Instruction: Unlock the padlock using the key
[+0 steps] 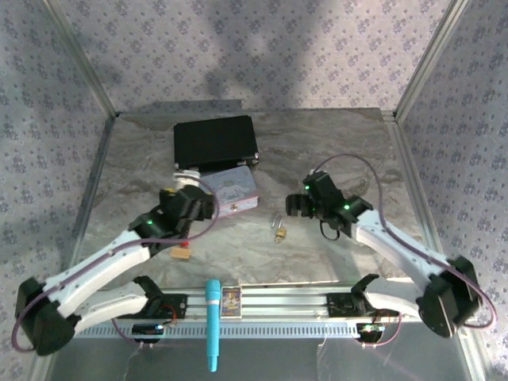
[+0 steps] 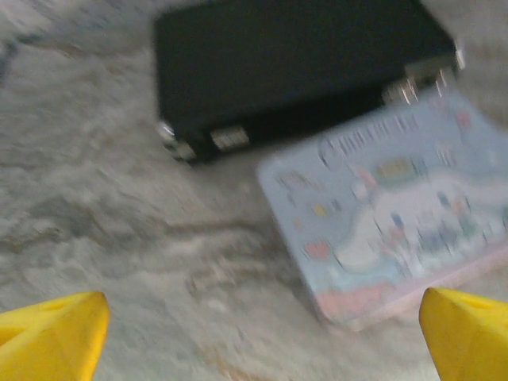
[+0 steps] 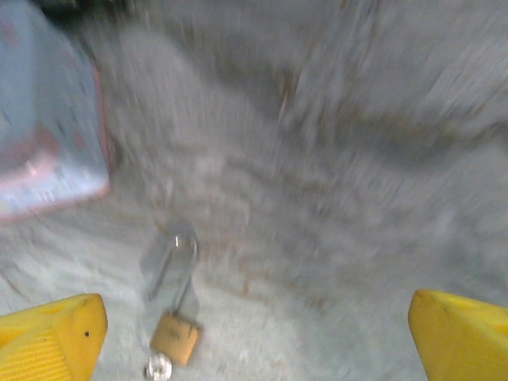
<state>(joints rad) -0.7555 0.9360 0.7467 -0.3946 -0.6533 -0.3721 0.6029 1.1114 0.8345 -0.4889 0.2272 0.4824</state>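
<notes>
The padlock [image 1: 280, 231] lies flat on the grey marbled bench [image 1: 333, 151], near the middle, between the two arm heads and closer to the right one. Its brass body points toward the near edge and its silver shackle toward the far side. In the right wrist view, a small round silvery piece, taken to be the key [image 3: 159, 367], touches the near end of the body. Blur prevents telling whether the key is seated in the lock or whether the shackle is latched.

The right gripper [image 3: 255, 337] has its jaws spread wide, with the yellow fingertips [image 3: 48, 337] at opposite lower corners of its own view. Only bare bench lies midway between them. The padlock rests just inside the fingertip at the lower left of that view, apart from it. Seen from above, this gripper is close to the padlock, to its right and slightly farther away.

The left gripper [image 2: 260, 337] also has its jaws spread wide and holds nothing. Its camera faces a pale blue tin [image 2: 397, 214] with a cartoon print. A black case [image 2: 294, 63] with metal latches sits just beyond the tin. Both stand left of the padlock and farther away.

A tan block [image 1: 181, 255] and a small red block [image 1: 184, 242] lie close together on the near left, beside the left arm. A light blue cylinder [image 1: 213, 324] lies across the rail at the near edge.
</notes>
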